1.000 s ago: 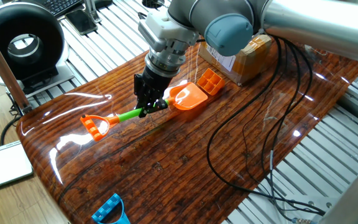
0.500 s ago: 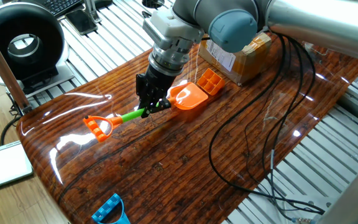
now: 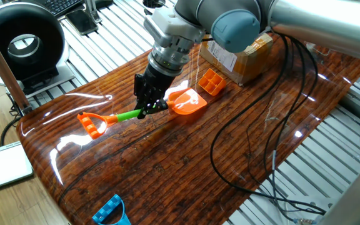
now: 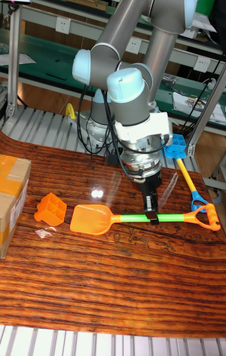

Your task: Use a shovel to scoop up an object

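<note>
The shovel lies about level just over the wooden table, with its orange blade point(image 3: 187, 103) point(image 4: 90, 218) pointing at the object. My gripper point(image 3: 149, 108) point(image 4: 152, 217) is shut on the green shaft point(image 3: 127, 115) point(image 4: 130, 218), around its middle. The orange loop end point(image 3: 90, 124) point(image 4: 208, 217) sticks out on the other side. The object point(image 3: 212, 82) point(image 4: 50, 210), a small orange gridded block, rests on the table just beyond the blade tip, with a narrow gap between them.
A brown cardboard box point(image 3: 242, 55) point(image 4: 12, 196) stands right behind the block. A small blue plastic toy point(image 3: 112, 211) point(image 4: 176, 144) lies at the table's near edge. Black cables point(image 3: 255, 144) hang over the right side of the table point(image 3: 167, 169).
The shovel has drawn back from the block along its own length. The blade edge that was almost against the block now stands slightly apart from it. The gripper still holds the shaft.
</note>
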Controlling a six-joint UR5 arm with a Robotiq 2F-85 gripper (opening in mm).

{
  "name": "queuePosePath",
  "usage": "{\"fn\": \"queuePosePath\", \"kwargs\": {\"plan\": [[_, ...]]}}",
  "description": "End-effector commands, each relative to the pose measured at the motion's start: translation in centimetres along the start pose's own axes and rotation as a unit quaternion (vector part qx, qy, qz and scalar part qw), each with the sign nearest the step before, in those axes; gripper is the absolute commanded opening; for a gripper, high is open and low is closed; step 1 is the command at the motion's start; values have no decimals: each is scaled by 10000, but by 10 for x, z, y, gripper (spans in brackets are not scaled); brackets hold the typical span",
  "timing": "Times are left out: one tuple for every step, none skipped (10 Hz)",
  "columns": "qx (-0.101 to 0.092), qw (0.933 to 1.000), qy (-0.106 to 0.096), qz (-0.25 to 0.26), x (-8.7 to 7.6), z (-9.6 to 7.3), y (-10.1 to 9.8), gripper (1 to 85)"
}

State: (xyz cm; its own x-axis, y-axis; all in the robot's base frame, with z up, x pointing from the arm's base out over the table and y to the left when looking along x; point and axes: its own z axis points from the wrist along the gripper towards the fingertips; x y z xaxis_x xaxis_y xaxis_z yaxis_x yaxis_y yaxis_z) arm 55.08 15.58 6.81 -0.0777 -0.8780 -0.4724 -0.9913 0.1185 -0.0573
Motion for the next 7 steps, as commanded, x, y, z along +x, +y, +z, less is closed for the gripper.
{"fn": "queuePosePath", "kwargs": {"plan": [[29, 10000, -15, -79, 11, -4, -3, 13], [30, 9999, -8, -110, 17, -5, -4, 13], [22, 9999, -14, -148, 21, -6, -4, 13], [7, 9998, 2, -188, 27, -7, -3, 13], [-16, 9998, -4, -187, 27, -8, -1, 13], [6, 9999, -13, -163, 27, -8, -2, 13], [52, 9999, -24, -116, 26, -8, -5, 13]]}}
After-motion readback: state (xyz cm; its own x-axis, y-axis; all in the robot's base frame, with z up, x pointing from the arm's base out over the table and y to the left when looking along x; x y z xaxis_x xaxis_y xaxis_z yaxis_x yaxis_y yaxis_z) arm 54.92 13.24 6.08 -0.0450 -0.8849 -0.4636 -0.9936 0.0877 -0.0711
